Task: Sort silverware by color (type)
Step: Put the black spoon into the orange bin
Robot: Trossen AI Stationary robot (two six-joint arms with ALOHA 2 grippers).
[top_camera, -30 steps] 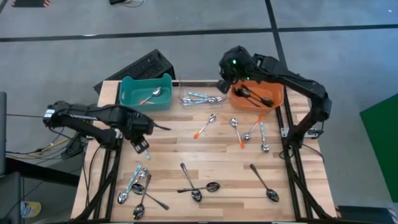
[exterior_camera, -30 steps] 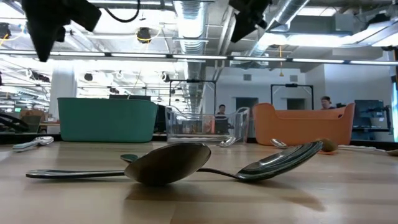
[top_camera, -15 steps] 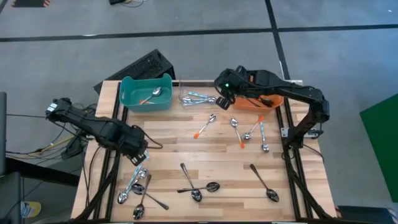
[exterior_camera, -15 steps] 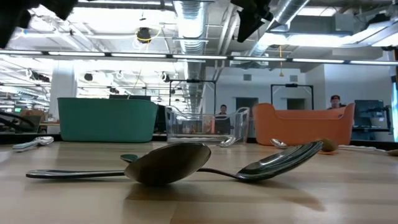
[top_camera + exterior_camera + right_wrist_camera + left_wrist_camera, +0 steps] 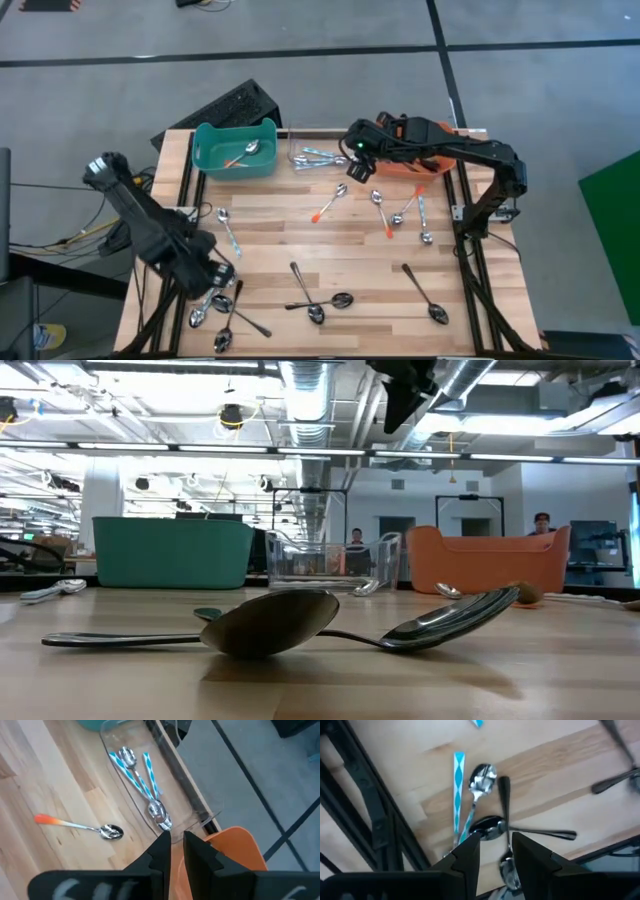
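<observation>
Spoons lie scattered on the wooden table. A pile of teal-handled and dark spoons lies at the near left. My left gripper hovers open just above that pile; in the left wrist view its fingers stand over a dark spoon bowl beside a teal-handled spoon. My right gripper is slightly open and empty, above the right end of the clear bin, which holds teal spoons. An orange-handled spoon lies on the table near it.
The teal bin at the far left holds an orange-handled spoon. The orange bin sits partly under my right arm. Orange and teal spoons lie mid-right, a teal one at the left, and dark spoons near the front.
My left gripper has gone toward the table's near edge, from beside the teal bin to over the pile at the near left. My right gripper has gone a little toward the table's near edge, by the clear bin's right end.
</observation>
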